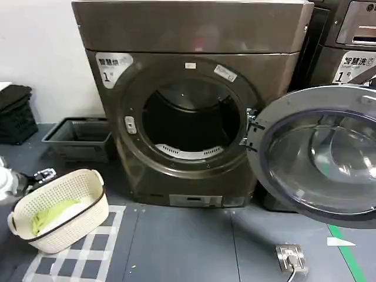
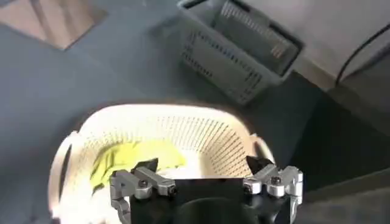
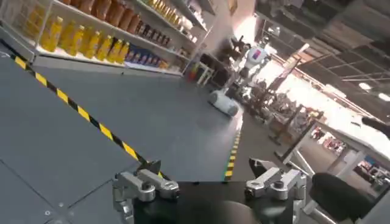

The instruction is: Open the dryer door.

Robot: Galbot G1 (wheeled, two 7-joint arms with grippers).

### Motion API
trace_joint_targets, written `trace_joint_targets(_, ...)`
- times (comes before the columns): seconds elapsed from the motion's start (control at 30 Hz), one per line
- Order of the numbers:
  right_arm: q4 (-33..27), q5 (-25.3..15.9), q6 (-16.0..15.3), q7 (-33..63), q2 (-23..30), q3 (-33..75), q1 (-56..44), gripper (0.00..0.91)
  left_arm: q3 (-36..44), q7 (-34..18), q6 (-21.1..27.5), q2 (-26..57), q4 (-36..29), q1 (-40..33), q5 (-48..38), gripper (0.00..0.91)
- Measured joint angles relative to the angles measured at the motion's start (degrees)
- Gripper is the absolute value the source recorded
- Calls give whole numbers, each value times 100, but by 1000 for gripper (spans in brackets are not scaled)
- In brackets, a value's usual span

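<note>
Fingers of the left gripper are spread wide and empty above a cream laundry basket holding a yellow-green cloth on the floor. Equally parted and empty is the right gripper, seen over grey floor. Farther off, the dryer door is swung fully open at the right of the bronze-grey dryer, its drum exposed.

The dryer door is swung wide to the right of the machine, a basket holding a cloth is set on the floor before the machine's left, a crate behind it, and the left gripper is hung above the basket.
</note>
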Motion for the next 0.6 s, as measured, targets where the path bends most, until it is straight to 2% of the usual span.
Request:
trace_joint_targets(0.33,30,39,53,38,97,-49,45,907,-36,-103,1,152,174,156,-491,907)
trace_joint_targets(0.6,45,151,119,42,104,-59,70,907,-48,-154,0,192,154,187,-559,907)
